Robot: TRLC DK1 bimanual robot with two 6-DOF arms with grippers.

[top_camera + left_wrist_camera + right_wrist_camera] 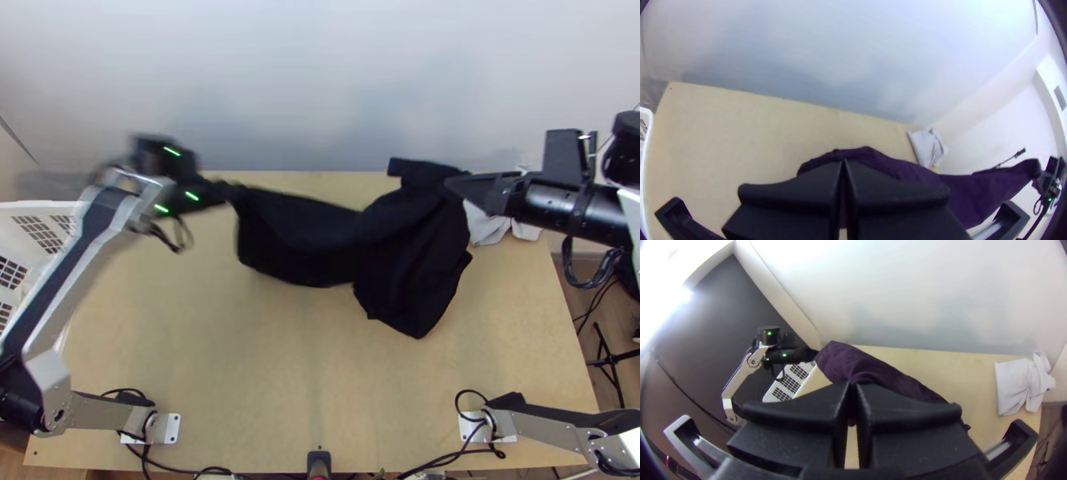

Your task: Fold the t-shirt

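Stretching crosswise above the wooden table (240, 368), a black t-shirt (308, 240) hung between two robot grippers, its long axis running from one to the other. The left gripper (234, 193), fingers closed, pinched one end, while the right gripper (450, 184), also closed, held the other. The wider, bunched bulk sagged beside the right gripper, the nearer of the two to most of the fabric; the next move, by all appearances, depended on keeping that line taut as the shirt was laid down to spread
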